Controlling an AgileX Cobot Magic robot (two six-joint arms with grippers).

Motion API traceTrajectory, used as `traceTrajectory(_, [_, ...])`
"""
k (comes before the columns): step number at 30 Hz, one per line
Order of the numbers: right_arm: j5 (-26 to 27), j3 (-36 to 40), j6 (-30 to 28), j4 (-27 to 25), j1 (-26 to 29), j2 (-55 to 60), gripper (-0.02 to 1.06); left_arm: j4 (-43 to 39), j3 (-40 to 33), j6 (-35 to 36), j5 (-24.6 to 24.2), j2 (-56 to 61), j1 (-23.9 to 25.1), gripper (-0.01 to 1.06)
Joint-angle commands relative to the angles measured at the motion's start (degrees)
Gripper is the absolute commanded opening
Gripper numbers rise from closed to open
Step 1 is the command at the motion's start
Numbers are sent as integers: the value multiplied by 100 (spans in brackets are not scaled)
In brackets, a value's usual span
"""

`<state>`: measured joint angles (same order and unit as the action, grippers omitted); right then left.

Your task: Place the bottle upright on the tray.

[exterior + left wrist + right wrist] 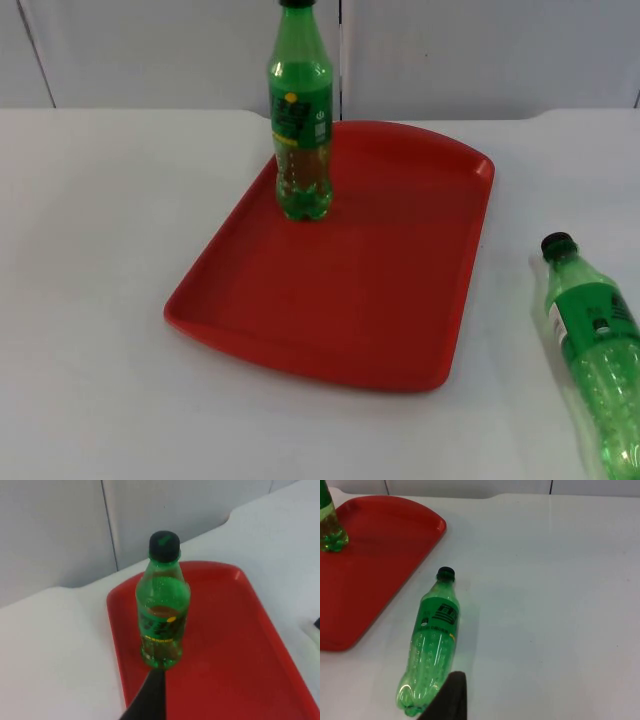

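Red tray holds upright green bottle.

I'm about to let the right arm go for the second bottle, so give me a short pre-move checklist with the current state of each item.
1. Lying bottle free on the table, nothing on it: ok.
2. Its cap end points toward the far side of the table: ok.
3. Standing bottle upright at the tray's far left, leaving bare floor: ok.
4. Lying bottle apart from the tray's edge: ok.
5. Right gripper's opening: cannot tell.
6. Left gripper away from the standing bottle: ok.
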<state>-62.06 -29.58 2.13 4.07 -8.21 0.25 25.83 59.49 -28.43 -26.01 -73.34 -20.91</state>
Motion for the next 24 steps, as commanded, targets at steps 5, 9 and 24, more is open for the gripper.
traceTrajectory(5, [36,1,0,-30,23,-25,105,-125,-304,65,-380,826,31,90])
traceTrajectory(9, [36,1,0,-30,23,-25,105,-125,-637,65,-429,1468,31,90])
traceTrajectory(24, [36,1,0,-30,23,-25,105,-273,-1655,98,-1359,3765,31,90])
